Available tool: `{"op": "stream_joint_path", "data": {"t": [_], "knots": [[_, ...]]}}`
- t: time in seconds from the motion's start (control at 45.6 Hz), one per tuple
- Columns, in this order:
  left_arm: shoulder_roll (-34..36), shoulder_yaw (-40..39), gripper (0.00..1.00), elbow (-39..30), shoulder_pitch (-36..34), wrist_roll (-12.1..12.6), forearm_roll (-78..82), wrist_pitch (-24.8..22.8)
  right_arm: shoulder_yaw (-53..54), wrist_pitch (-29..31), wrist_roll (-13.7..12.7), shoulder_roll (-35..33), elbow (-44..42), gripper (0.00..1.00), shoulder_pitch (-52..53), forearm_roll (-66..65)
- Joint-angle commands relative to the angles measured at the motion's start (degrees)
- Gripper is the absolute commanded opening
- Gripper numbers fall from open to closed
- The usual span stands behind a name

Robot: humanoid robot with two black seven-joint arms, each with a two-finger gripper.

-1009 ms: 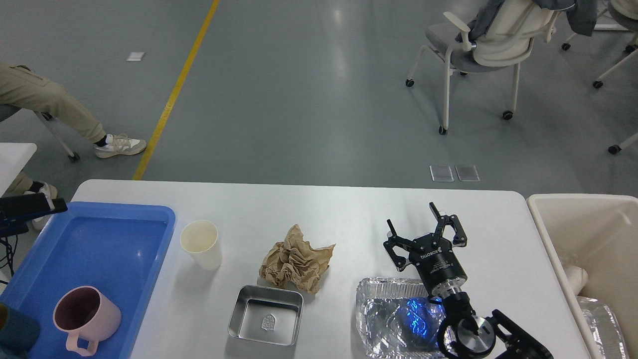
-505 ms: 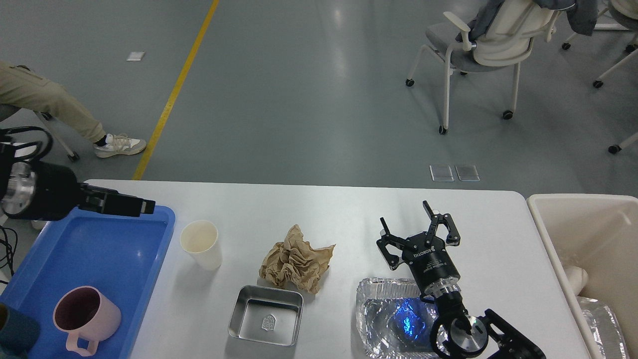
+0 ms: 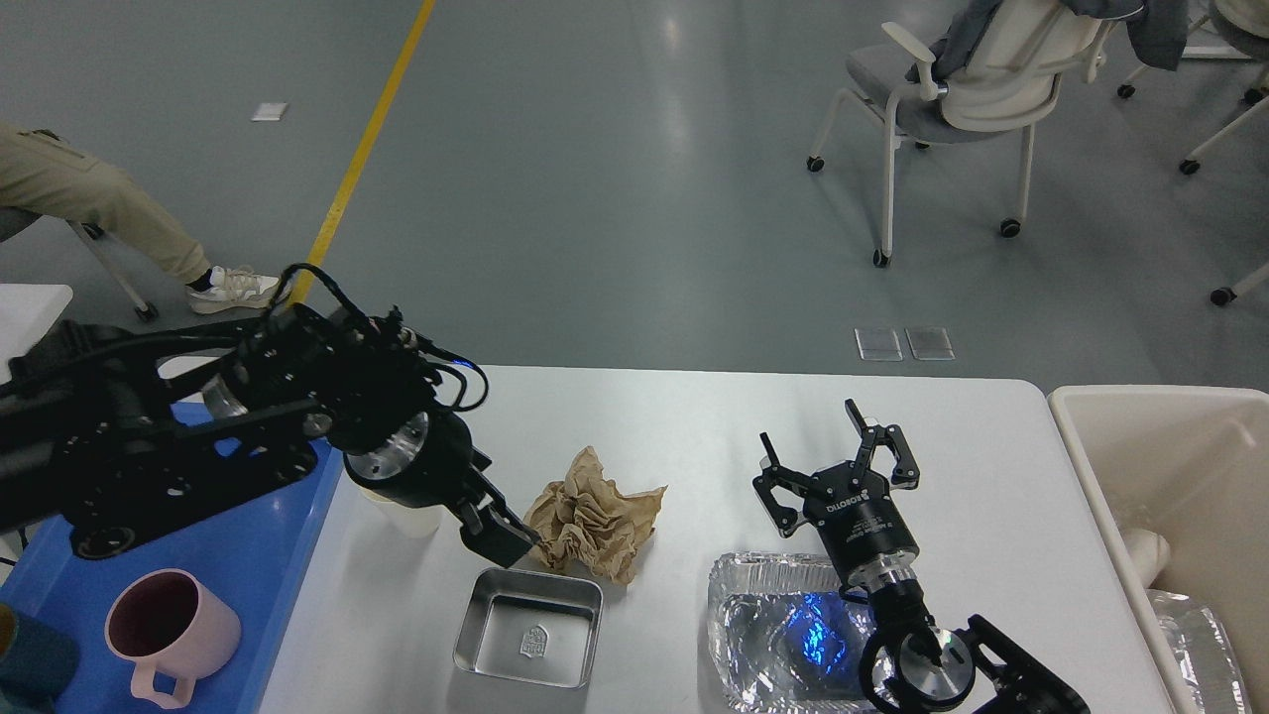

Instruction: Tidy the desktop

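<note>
The white desktop (image 3: 694, 416) holds a crumpled brown paper (image 3: 600, 516), a square steel tray (image 3: 528, 627), a foil container (image 3: 768, 635) and a white paper cup (image 3: 408, 520), which is mostly hidden behind my left arm. My left gripper (image 3: 501, 537) hangs over the steel tray's far edge, right beside the paper's left side. Its fingers show as one dark block. My right gripper (image 3: 815, 438) is open and empty above the table, just beyond the foil container.
A blue tray (image 3: 258, 565) at the left holds a pink mug (image 3: 169, 627) and a teal object (image 3: 30, 659). A beige bin (image 3: 1091, 466) stands off the right edge. A person's legs and wheeled chairs are on the floor beyond.
My left arm has swung in from the far left, over the blue tray and cup, to the paper and steel tray. My right gripper has barely moved.
</note>
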Motion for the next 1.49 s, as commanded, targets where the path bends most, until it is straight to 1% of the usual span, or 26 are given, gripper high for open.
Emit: {"op": "stream_joint_path", "data": {"t": [0.0,0.176,0.329,0.505,0.614,0.856,1.141,1.207,1.272,1.404,1.47], "knots": [[-5.7,1.7,0.97,0.5,2.8,1.4,1.7,0.0,0.0,0.1,0.0,0.0,0.0,1.0,0.0,0.0],[-9.5,5.5,0.97,0.5,5.9,1.2,6.5,0.0,0.0,0.1,0.0,0.0,0.0,1.0,0.0,0.0],[-13.4,8.9,0.97,0.8,6.6,1.2,9.1,0.0,-0.1,0.1,-0.1,0.0,0.0,1.0,0.1,0.0],[-14.7,10.3,0.97,1.7,6.7,1.2,9.4,0.0,0.0,0.1,-0.1,-0.2,0.0,1.0,0.0,0.0],[-14.7,12.9,0.97,3.0,6.7,1.0,9.4,0.0,0.0,0.1,-0.1,-0.4,0.0,1.0,-0.1,0.0],[-14.7,18.6,0.97,8.2,6.7,0.4,9.4,6.2,0.0,0.2,-0.1,-0.6,0.0,1.0,-0.3,0.0],[-14.5,19.4,0.97,10.0,6.7,-2.3,10.6,8.1,0.0,0.2,0.0,-0.5,0.0,1.0,-0.3,0.1],[-14.7,19.4,0.97,11.3,6.7,-4.0,12.7,8.9,0.1,0.2,-0.1,-0.6,0.0,1.0,-0.3,0.1],[-14.7,19.6,0.97,12.2,6.8,-5.1,13.6,9.6,0.1,0.3,0.0,-0.6,0.0,1.0,-0.5,0.1],[-14.3,22.6,0.97,13.2,6.4,-5.7,14.1,11.9,0.1,0.6,0.0,-0.6,0.0,1.0,-0.6,0.1],[-14.4,23.1,0.97,13.9,6.4,-6.1,14.2,12.2,0.1,0.6,0.0,-0.6,0.0,1.0,-0.7,0.1]]}}
